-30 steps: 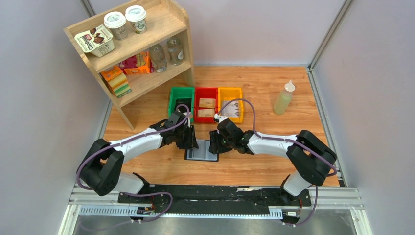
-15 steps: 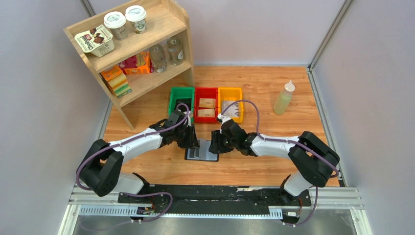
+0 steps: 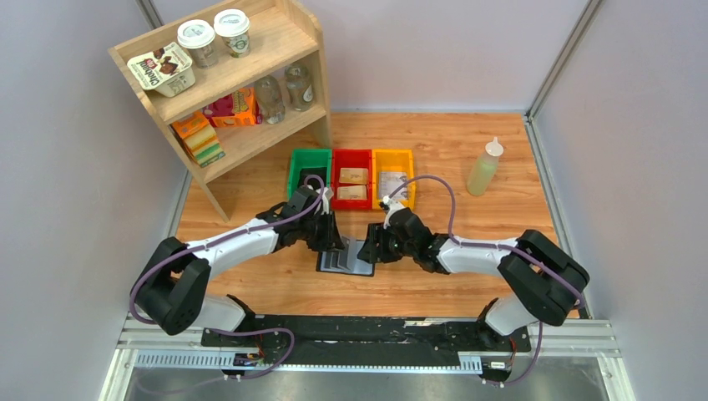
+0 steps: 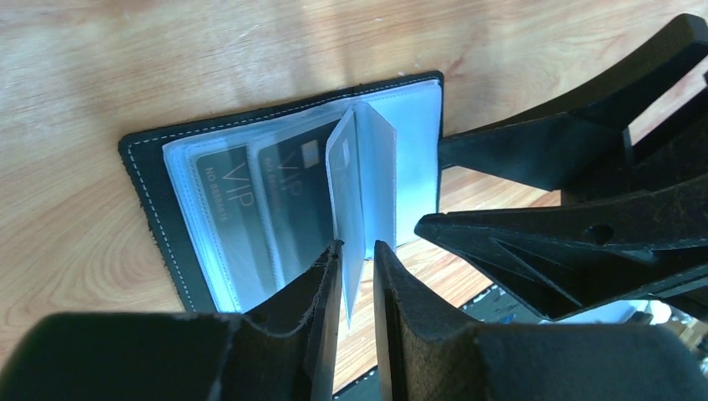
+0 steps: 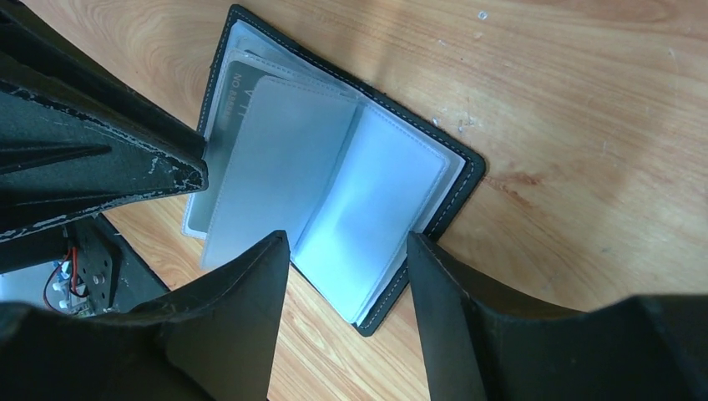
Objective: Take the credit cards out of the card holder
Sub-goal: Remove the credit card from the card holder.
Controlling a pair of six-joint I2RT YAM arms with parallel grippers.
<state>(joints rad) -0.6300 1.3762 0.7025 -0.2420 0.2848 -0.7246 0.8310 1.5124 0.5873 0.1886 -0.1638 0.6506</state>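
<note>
1. The left jaws are pressed nearly together on a clear sleeve [image 4: 361,180], a thin glossy plastic leaf that stands up on edge between their matte black fingers [image 4: 305,313].
2. The right jaws are spread wide. Their two scuffed black fingers [image 5: 242,317] hang over the near edge of the card holder [image 5: 455,180], one on either side of its pale right-hand page.
3. The card holder lies open and flat on the counter [image 3: 451,142] between the two arms. It has a black leather-like cover with pale stitching along the rim, and its inside is filled with grey-blue plastic pockets.
4. The credit cards [image 4: 288,180] sit inside the left-hand pockets. They are dark, flat rectangles, and "VIP" shows faintly through the plastic.
5. The counter is warm, orange-brown wood-grain board, smooth and lightly marked.
6. Just beyond the jaws stand a green bin [image 3: 298,167], a red bin [image 3: 351,155] and a yellow bin [image 3: 408,167], side by side and touching. Tan packets [image 3: 354,175] lie in the red one.
7. A squeeze bottle [image 3: 485,170] of pale yellow-green liquid stands well apart at the far right.
8. A wooden shelf [image 3: 250,67] stands at an angle in the far left corner and holds lidded cups, bottles and bright cartons.
9. Plain grey-lilac walls [image 3: 434,50] close in the counter on three sides.
</note>
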